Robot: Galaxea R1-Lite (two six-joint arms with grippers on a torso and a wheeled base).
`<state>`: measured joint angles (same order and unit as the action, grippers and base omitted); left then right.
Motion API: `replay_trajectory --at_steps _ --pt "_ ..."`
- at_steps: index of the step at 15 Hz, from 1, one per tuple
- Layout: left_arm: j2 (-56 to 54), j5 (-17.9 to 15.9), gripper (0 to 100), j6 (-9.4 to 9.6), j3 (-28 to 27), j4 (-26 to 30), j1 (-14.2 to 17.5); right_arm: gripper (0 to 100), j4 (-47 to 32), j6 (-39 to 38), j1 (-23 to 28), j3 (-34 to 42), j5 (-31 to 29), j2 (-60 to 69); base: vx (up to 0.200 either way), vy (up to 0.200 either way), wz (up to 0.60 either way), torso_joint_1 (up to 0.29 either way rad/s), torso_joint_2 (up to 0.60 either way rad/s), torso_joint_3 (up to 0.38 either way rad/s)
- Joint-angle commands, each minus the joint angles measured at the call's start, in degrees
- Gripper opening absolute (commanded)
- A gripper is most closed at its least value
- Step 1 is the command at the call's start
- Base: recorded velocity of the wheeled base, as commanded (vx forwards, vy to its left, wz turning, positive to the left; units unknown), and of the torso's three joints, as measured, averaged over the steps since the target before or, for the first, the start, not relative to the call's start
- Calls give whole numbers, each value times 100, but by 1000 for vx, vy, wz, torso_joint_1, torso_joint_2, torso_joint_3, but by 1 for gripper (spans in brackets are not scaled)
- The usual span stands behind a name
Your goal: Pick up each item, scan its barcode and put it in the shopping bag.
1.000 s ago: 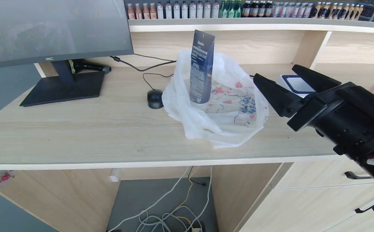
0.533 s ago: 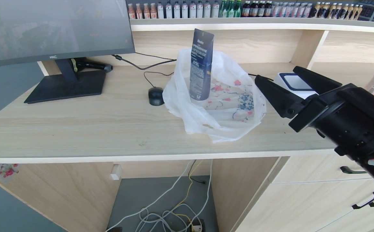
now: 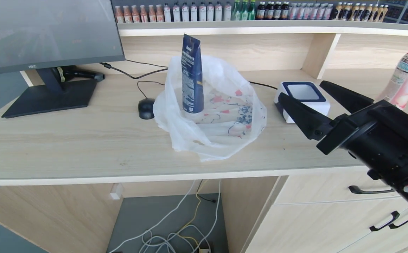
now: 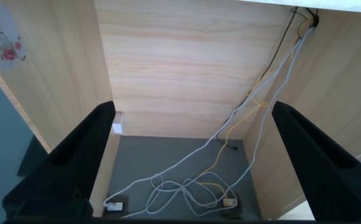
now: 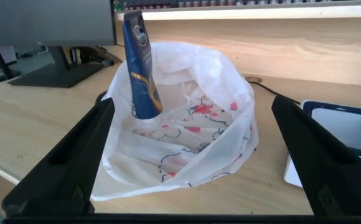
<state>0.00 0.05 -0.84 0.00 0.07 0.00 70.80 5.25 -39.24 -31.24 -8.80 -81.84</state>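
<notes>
A white plastic shopping bag [image 3: 221, 130] [image 5: 224, 134] lies open on the wooden counter [image 3: 84, 140]. A dark blue tube [image 3: 192, 75] [image 5: 142, 71] stands upright inside the bag, cap down. The white and blue barcode scanner [image 3: 302, 100] [image 5: 339, 134] sits to the bag's right. A pink-labelled bottle [image 3: 402, 77] stands at the counter's far right. My right gripper [image 3: 318, 105] is open and empty, raised over the counter's right front, pointing at the scanner and the bag. My left gripper [image 4: 193, 162] is open below the counter, facing the cable space.
A monitor [image 3: 45, 31] on a black stand occupies the counter's left, with a handheld scanner [image 3: 81, 73] behind it and a black mouse [image 3: 146, 108] left of the bag. A back shelf carries several bottles [image 3: 246, 10]. Drawers [image 3: 365, 211] sit under the counter's right, cables [image 3: 176, 228] lie below.
The whole head view has shifted, so the camera turned right: the bag and monitor slid left in the picture, and the scanner and pink-labelled bottle came into fuller view. The right gripper stays open.
</notes>
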Motion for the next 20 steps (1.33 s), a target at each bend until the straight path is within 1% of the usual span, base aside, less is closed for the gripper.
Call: replay_trajectory --at_steps 1,6,9,13,17,18,20 --pt "9 4 100 -4 0 1 0 100 4 2 13 22 1 1 0 -200 0 -2 7 2" --pt "9 4 100 -4 0 1 0 100 4 2 127 163 -8 98 0 -200 0 0 1 2" --pt "9 4 100 -4 0 1 0 100 4 2 136 400 -16 247 0 -200 0 1 2 4" --pt "9 4 100 -4 0 1 0 100 4 2 136 356 -25 185 0 -200 0 -1 5 1" --pt "9 4 100 -4 0 1 0 100 4 -130 145 540 -60 133 0 -200 0 1 2 5" --pt "9 4 100 -4 0 1 0 100 4 -147 321 479 -95 19 0 -200 0 2 2 12" --pt "9 4 100 -4 0 1 0 100 4 -130 400 461 -104 -52 0 -200 0 5 5 5"
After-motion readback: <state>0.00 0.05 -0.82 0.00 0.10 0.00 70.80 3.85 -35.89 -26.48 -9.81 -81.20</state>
